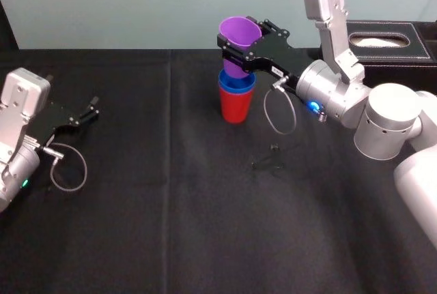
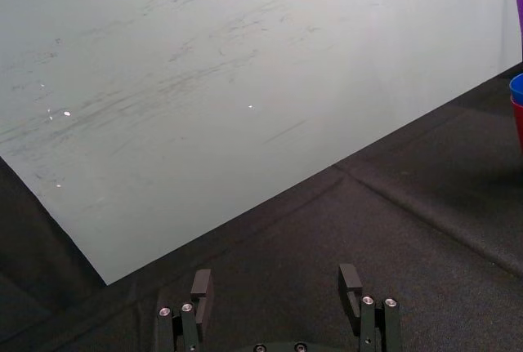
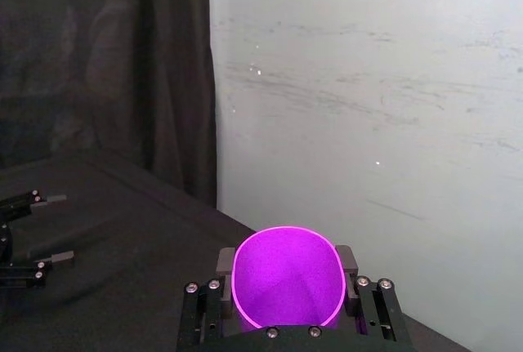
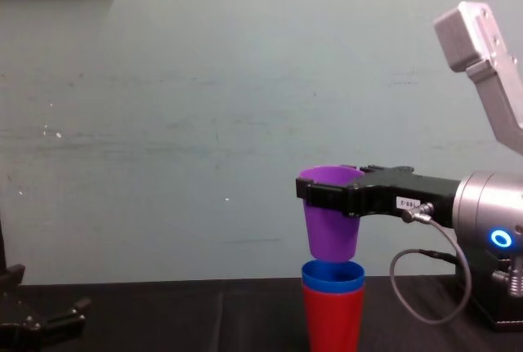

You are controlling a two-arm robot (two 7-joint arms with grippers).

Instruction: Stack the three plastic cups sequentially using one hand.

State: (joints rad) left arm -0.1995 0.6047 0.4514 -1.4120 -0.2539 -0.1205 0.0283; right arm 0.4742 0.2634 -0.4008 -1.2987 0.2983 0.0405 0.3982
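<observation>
1. Idling at mid-left of the head view: left pincer (image 1: 89,111), jaws apart with nothing between them, low over the bench (image 1: 171,239), well apart from the cups.
2. Centre of the head view: red cup (image 1: 235,108) upright on the bench, blue cup (image 1: 237,84) nested inside it with just its rim band showing.
3. Right above the stack: purple cup (image 1: 239,38), upright, clenched in the right pincer (image 1: 235,52) by its upper wall just under the rim. The arm enters from the right of frame. In the chest view the purple base hangs just above the blue rim with a slim gap, not inside yet.
4. Far upper right: black box (image 1: 389,41), behind the arm, not involved.
5. Risks, my read:
   - Nothing steadies the stack, so a slightly off-centre descent could catch the blue rim and tip or shove both cups.
   - Releasing too high may leave purple crooked or bouncing out.
   - Pressing too deep could knock the jaws against the blue rim or wedge the cups.
   - A sloppy retreat might drag the stack.
</observation>
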